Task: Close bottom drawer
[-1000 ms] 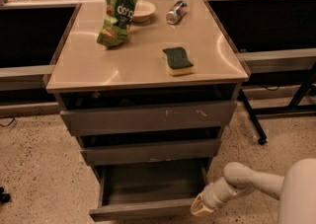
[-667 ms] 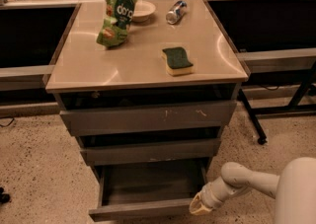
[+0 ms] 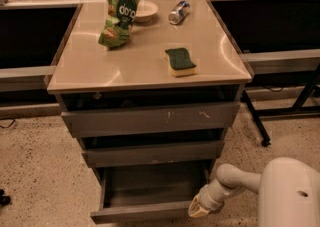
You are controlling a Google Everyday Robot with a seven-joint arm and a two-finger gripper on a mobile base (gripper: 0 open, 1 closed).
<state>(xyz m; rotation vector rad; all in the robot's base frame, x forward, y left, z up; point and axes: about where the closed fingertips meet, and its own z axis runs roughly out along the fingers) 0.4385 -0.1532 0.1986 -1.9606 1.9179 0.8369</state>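
Three drawers stacked under one beige tabletop (image 3: 145, 71). Lowest, the bottom drawer (image 3: 150, 191): pulled well out toward the camera, bare inside in view, flat front sitting close to the lower edge of the view. Above it a middle drawer (image 3: 152, 152) and a top drawer (image 3: 150, 118) (pale scratches on that one), both out only slightly, with dark gaps over them and nothing legible inside.

Down at the right front corner of the bottom drawer, the gripper (image 3: 199, 208): pale tip against the corner or just beside it, contact hard to judge. Spread or pressed together, cannot tell; only a blunt cream end visible. Behind it a white arm (image 3: 235, 177), running back into a rounded white body (image 3: 290, 196) cropped at the right and lower edges.

On the tabletop: a green-topped sponge (image 3: 180, 61) toward the right, a green snack bag (image 3: 120, 15) standing farther back, a small bowl (image 3: 147, 10) partly hidden behind the bag, a can (image 3: 178, 12) on its side near the bowl.
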